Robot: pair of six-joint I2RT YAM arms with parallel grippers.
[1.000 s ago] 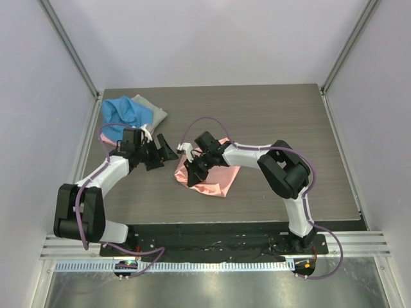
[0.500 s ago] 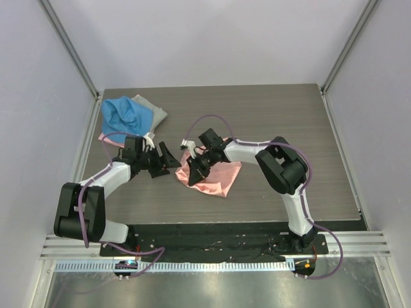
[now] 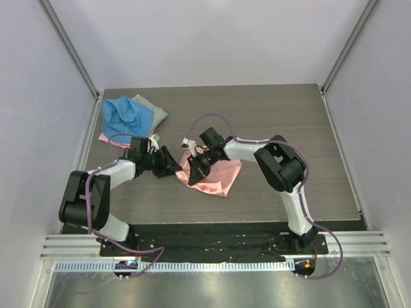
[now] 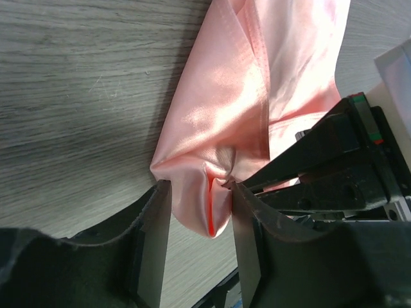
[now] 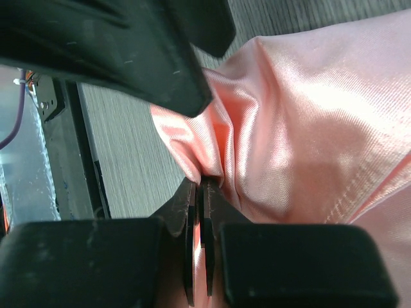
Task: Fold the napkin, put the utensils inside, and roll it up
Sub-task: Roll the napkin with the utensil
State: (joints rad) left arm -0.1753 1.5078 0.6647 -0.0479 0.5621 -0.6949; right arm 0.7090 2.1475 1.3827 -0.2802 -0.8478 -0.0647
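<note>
Your left tool [image 3: 171,165] has swung in from the left since a second ago. Then it stood apart from the napkin [image 3: 217,176]; now its fingers [image 4: 156,247] stand on either side of the cloth's bunched near-left corner, a moderate gap between them filled with satin. Your right tool [image 5: 204,187] has barely moved: it stays pinched nearly closed on a fold at that same corner, a thin ridge of pink between its pads. The napkin has kept its place, crumpled a little left of the middle of the surface [image 3: 295,122].

The two tools are crowded together at this one corner. In the left wrist view the right tool's black body lies just beside your left tool's right-hand finger. A stitched hem [image 4: 259,77] runs down the cloth toward the pinched point.

Open room lies right of the napkin and beyond it. The far-left corner holds a blue cloth [image 3: 124,115] and a grey cloth [image 3: 153,109], well apart from the napkin.
</note>
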